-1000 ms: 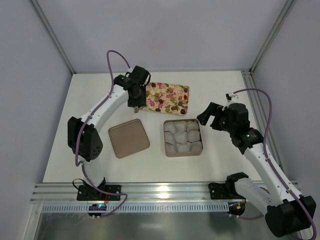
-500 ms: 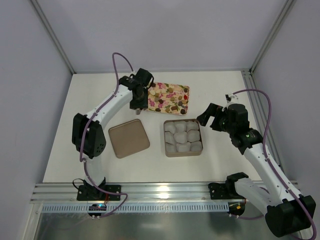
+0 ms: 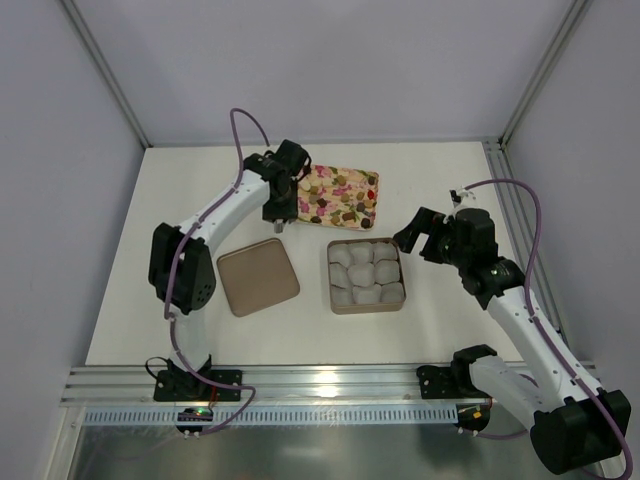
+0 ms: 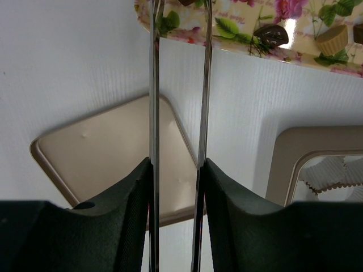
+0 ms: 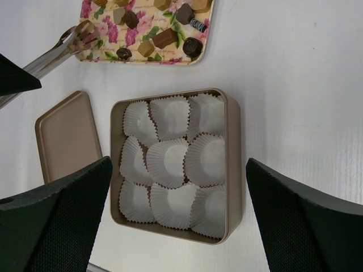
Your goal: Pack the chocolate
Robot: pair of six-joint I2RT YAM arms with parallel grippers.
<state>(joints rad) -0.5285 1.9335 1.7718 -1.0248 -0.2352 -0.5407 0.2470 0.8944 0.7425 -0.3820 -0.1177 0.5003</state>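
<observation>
Reaching for chocolate [image 5: 164, 38], all loose on tray [image 5: 108, 28], none in box [image 5: 233, 170]; left gripper [image 4: 176, 170] jaws clamped on tongs [image 5: 59, 50], blades apart at tray edge; right gripper [image 5: 180, 221] jaws wide apart, empty; best: straddle one piece, pinch gently.

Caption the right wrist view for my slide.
Open right gripper hovers above the tan box of empty paper cups; chocolates sit on the floral tray.

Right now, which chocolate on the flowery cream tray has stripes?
The small dark-and-white striped chocolate near the flowery cream tray's corner closest to the tan square tin; most others look plain brown or tan.
</observation>
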